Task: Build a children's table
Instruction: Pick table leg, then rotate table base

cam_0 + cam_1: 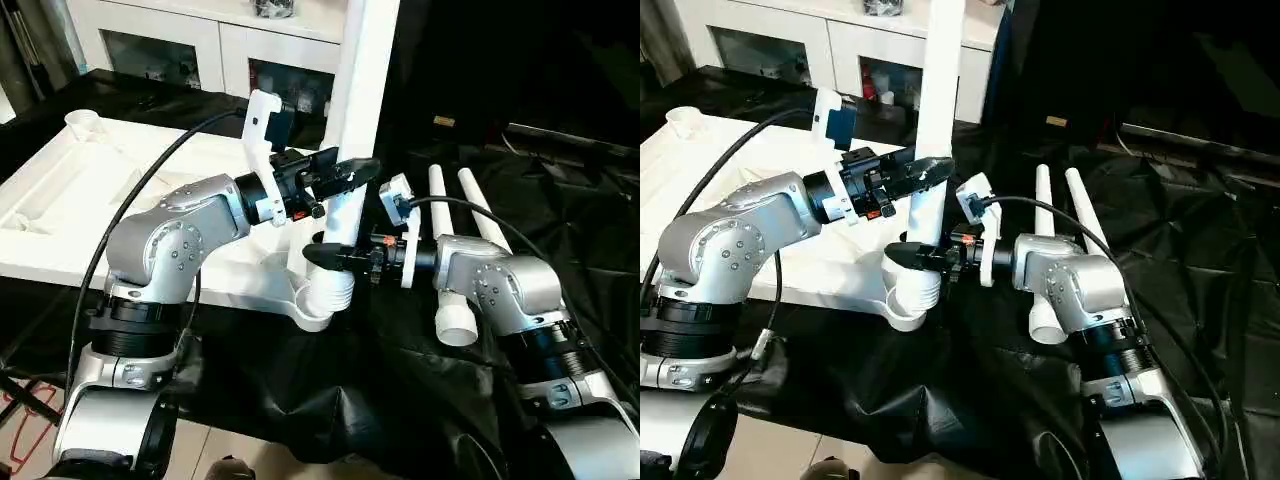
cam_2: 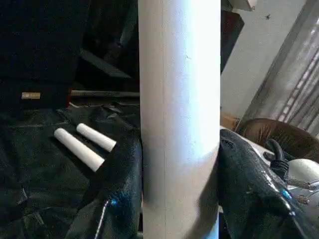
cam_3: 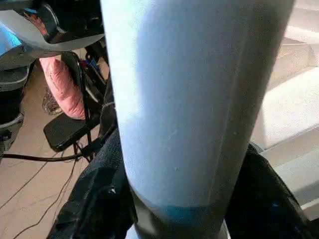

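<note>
The children's table top [image 1: 90,205] lies upside down, white and ribbed, on the left. One white leg [image 1: 362,90] is held upright over the near right corner socket [image 1: 322,300]. High on that leg, my left gripper [image 1: 345,176] is shut on it, and its black fingers [image 2: 117,194] press both sides of the leg [image 2: 179,119]. Just above the socket, my right gripper [image 1: 326,258] is shut on the thick lower part of the same leg [image 3: 199,109]. Two more legs [image 1: 440,205] [image 1: 478,210] lie side by side on the black cloth to the right.
A white cabinet with glass doors [image 1: 200,45] stands behind the table top. Black cloth [image 1: 560,190] covers the floor on the right and under the socket corner. Another round socket [image 1: 85,122] rises at the top's far left corner. Black cables run along both forearms.
</note>
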Controlling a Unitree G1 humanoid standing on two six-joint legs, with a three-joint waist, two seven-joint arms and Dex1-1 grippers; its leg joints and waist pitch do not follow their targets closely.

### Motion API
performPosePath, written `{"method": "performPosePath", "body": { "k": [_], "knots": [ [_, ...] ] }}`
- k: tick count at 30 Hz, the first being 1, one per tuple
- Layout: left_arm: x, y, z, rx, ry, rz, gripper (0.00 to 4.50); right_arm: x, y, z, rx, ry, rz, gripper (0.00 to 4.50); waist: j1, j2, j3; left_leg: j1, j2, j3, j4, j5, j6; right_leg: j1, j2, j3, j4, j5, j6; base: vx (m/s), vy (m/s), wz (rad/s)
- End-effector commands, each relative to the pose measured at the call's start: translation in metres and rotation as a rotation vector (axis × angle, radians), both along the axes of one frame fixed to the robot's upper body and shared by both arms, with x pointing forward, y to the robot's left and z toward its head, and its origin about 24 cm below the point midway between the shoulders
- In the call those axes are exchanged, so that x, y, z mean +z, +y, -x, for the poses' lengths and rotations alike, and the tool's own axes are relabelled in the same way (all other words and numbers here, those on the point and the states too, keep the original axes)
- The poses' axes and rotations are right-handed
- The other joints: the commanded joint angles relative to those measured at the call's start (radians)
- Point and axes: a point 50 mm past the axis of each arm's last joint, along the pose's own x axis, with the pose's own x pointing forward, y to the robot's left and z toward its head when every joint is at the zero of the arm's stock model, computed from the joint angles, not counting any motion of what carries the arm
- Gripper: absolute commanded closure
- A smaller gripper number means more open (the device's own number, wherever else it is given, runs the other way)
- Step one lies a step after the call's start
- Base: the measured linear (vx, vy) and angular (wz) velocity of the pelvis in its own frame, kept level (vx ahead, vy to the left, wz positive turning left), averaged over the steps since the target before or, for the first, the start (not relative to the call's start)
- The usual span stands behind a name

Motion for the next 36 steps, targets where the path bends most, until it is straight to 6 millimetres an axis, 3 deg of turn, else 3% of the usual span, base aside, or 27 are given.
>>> {"method": "performPosePath", "body": {
  "k": [1, 3, 5, 8, 12, 17, 19, 20, 21, 22, 27, 29, 30, 32, 34, 36],
  "knots": [
    [0.009, -0.004, 0.001, -0.024, -0.041, 0.009, 2.67, 0.001, -0.004, -0.004, -0.026, -0.003, 0.018, 2.57, -0.001, 0.005, -0.08, 0.006, 0.02, 0.0, -0.058, -0.066, -0.021, 0.068, -0.076, 0.059, -0.061, -0.065, -0.148, 0.0, 0.0, 0.0],
    [0.006, -0.002, -0.002, 0.02, -0.044, -0.018, 2.67, 0.001, -0.004, -0.004, -0.032, -0.014, 0.017, 2.58, -0.001, 0.007, -0.08, 0.007, 0.021, 0.0, -0.058, -0.07, -0.023, 0.068, -0.076, 0.059, -0.062, -0.067, -0.147, 0.0, 0.0, 0.0],
    [0.005, -0.002, -0.003, 0.012, -0.033, -0.007, 1.97, 0.001, -0.004, -0.004, -0.035, -0.016, 0.015, 2.58, -0.001, 0.007, -0.081, 0.005, 0.02, 0.001, -0.058, -0.067, -0.023, 0.069, -0.077, 0.059, -0.062, -0.066, -0.145, 0.0, 0.0, 0.0],
    [0.01, 0.0, -0.004, 0.046, -0.056, 0.032, 1.95, 0.0, -0.004, -0.005, -0.052, -0.019, 0.008, 2.59, -0.001, 0.008, -0.081, 0.007, 0.02, 0.0, -0.058, -0.073, -0.024, 0.068, -0.076, 0.059, -0.063, -0.073, -0.146, 0.0, 0.0, 0.0],
    [0.019, 0.008, -0.009, 0.141, -0.149, 0.103, 1.51, -0.001, -0.005, -0.007, -0.1, -0.028, -0.016, 2.59, -0.002, 0.009, -0.081, 0.006, 0.021, -0.001, -0.058, -0.084, -0.026, 0.069, -0.077, 0.058, -0.064, -0.066, -0.148, 0.0, 0.0, 0.0],
    [0.023, 0.017, -0.006, 0.189, -0.22, 0.112, 1.5, 0.004, -0.01, -0.015, -0.223, -0.057, -0.088, 2.59, -0.003, 0.013, -0.082, 0.009, 0.023, -0.001, -0.06, -0.091, -0.035, 0.066, -0.078, 0.059, -0.062, -0.076, -0.144, 0.0, 0.0, 0.0],
    [0.007, 0.026, -0.003, 0.145, -0.236, -0.008, 1.5, 0.005, -0.016, -0.021, -0.304, -0.069, -0.101, 2.59, -0.004, 0.015, -0.08, 0.009, 0.02, -0.003, -0.063, -0.093, -0.031, 0.064, -0.077, 0.058, -0.067, -0.09, -0.134, 0.0, 0.0, 0.0],
    [-0.012, 0.034, 0.002, 0.063, -0.235, -0.146, 1.5, 0.003, -0.021, -0.025, -0.37, -0.078, -0.098, 2.59, -0.006, 0.02, -0.078, 0.011, 0.02, -0.002, -0.065, -0.106, -0.037, 0.062, -0.076, 0.059, -0.068, -0.129, -0.116, 0.0, 0.0, 0.0],
    [-0.012, 0.034, 0.002, 0.063, -0.235, -0.146, 1.5, 0.003, -0.021, -0.025, -0.37, -0.078, -0.098, 2.59, -0.007, 0.02, -0.079, 0.012, 0.02, -0.003, -0.066, -0.105, -0.041, 0.062, -0.076, 0.058, -0.068, -0.136, -0.108, 0.0, 0.0, 0.0],
    [-0.022, 0.037, 0.004, 0.02, -0.222, -0.217, 1.5, 0.002, -0.023, -0.026, -0.397, -0.086, -0.09, 2.59, -0.008, 0.023, -0.08, 0.017, 0.022, -0.001, -0.066, -0.104, -0.048, 0.058, -0.075, 0.059, -0.065, -0.121, -0.113, 0.0, 0.0, 0.0],
    [-0.072, 0.058, 0.013, -0.202, -0.149, -0.555, 1.5, -0.006, -0.03, -0.029, -0.478, -0.125, -0.017, 2.59, -0.007, 0.032, -0.079, 0.02, 0.021, -0.001, -0.069, -0.12, -0.056, 0.054, -0.074, 0.06, -0.065, -0.11, -0.123, 0.0, 0.0, 0.0],
    [-0.078, 0.063, 0.013, -0.218, -0.146, -0.617, 1.5, -0.008, -0.03, -0.028, -0.477, -0.126, -0.009, 2.59, -0.008, 0.03, -0.079, 0.02, 0.021, -0.002, -0.071, -0.128, -0.058, 0.057, -0.075, 0.061, -0.064, -0.1, -0.122, 0.0, 0.0, 0.0],
    [-0.089, 0.074, 0.01, -0.251, -0.137, -0.735, 1.5, -0.01, -0.031, -0.027, -0.483, -0.124, 0.002, 2.59, -0.009, 0.031, -0.079, 0.017, 0.022, -0.003, -0.071, -0.133, -0.062, 0.06, -0.077, 0.061, -0.061, -0.097, -0.127, 0.0, 0.0, 0.0],
    [-0.095, 0.081, 0.008, -0.273, -0.131, -0.805, 1.5, -0.012, -0.031, -0.027, -0.489, -0.123, 0.009, 2.59, -0.009, 0.037, -0.079, 0.02, 0.021, -0.003, -0.072, -0.148, -0.064, 0.058, -0.078, 0.062, -0.065, -0.109, -0.124, 0.0, 0.0, 0.0],
    [-0.098, 0.084, 0.005, -0.271, -0.129, -0.838, 1.5, -0.014, -0.031, -0.026, -0.491, -0.123, 0.01, 2.59, -0.009, 0.034, -0.08, 0.02, 0.022, -0.003, -0.072, -0.153, -0.065, 0.058, -0.078, 0.062, -0.064, -0.107, -0.132, 0.0, 0.0, 0.0],
    [-0.103, 0.091, -0.002, -0.265, -0.133, -0.915, 1.87, -0.016, -0.03, -0.024, -0.491, -0.121, 0.014, 2.59, -0.008, 0.037, -0.08, 0.021, 0.021, -0.003, -0.07, -0.16, -0.065, 0.057, -0.078, 0.062, -0.065, -0.106, -0.135, 0.0, 0.0, 0.0]
  ]
}}
